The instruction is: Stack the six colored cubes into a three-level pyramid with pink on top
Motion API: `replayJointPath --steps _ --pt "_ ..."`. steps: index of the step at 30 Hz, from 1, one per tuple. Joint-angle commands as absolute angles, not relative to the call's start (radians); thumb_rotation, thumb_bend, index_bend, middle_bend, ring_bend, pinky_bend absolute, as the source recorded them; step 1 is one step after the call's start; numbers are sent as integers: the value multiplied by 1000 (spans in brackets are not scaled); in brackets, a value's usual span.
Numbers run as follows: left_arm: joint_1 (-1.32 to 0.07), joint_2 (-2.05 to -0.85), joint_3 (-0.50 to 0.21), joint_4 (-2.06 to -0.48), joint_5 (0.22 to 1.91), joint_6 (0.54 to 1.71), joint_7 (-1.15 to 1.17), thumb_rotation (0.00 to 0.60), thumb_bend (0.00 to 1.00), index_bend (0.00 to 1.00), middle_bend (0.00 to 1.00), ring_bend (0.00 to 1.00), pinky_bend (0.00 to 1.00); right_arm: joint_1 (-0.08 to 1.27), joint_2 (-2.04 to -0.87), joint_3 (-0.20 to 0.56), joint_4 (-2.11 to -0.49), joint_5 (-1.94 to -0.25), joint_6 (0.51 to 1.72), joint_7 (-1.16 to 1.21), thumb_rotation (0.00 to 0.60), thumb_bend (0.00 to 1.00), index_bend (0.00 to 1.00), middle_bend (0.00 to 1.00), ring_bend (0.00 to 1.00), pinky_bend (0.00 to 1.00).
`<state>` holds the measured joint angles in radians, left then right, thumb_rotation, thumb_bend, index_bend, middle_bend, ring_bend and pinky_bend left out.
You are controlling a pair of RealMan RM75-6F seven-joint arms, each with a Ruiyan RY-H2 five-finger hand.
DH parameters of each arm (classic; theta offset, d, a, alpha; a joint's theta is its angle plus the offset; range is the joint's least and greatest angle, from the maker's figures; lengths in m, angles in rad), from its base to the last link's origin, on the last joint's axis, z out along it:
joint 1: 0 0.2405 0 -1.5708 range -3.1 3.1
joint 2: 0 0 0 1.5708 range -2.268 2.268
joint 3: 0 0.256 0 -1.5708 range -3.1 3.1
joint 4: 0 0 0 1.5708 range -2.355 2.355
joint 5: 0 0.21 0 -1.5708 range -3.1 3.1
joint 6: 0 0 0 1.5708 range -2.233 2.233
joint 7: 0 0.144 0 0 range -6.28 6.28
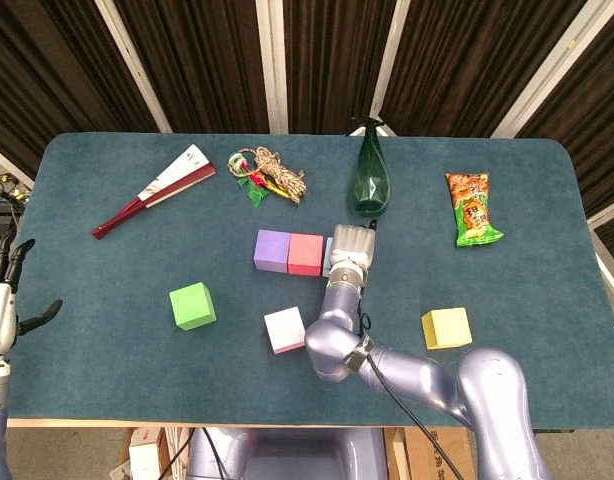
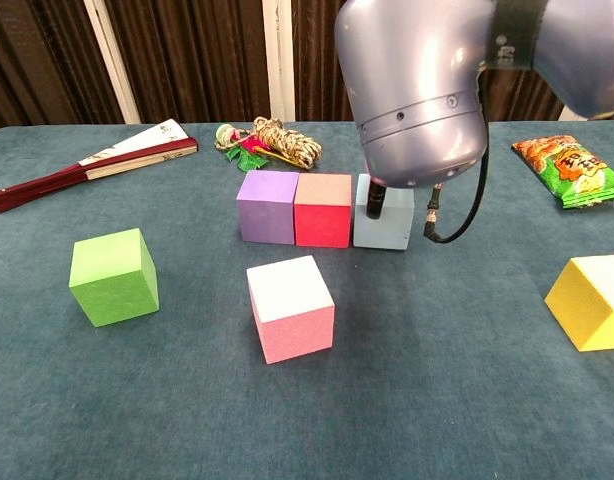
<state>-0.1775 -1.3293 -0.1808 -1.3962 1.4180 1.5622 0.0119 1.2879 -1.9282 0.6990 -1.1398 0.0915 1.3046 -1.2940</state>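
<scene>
1. We see a dark teal worktop from two cameras, one high above and one low at chest height.
2. A purple cube and a red cube sit side by side, touching, near the middle of the worktop.
3. A light blue cube stands just right of the red cube, touching it or very nearly so, making a row of three.
4. Our right hand lies over the light blue cube and covers most of it from above. In the chest view one dark finger reaches down against the cube's near face. We cannot tell whether the hand grips the cube or only rests on it.
5. A pink cube with a pale top sits nearer than the row, a little left of the red cube and apart from it.
6. A green cube stands further left, well apart from the others.
7. A yellow cube stands at the near right, well apart from the row.
8. Our left hand hangs off the worktop's left edge, fingers spread and holding nothing.
9. Along the far side lie a folded fan, a bundle of rope, a green glass bottle and a snack packet.
</scene>
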Motion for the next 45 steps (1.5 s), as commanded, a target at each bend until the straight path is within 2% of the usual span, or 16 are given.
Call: replayJointPath --steps 1,45 --pt "-177 -1330 -181 -1396 1418 1563 12 600 203 142 0 0 0 1290 -1933 700 -1133 91 1301 -1296 600 269 454 373 230 20" --pt "-178 -1332 -181 -1388 1414 1558 15 600 203 142 0 0 0 1297 -1964 721 -1070 83 1259 -1311 600 268 454 372 230 20"
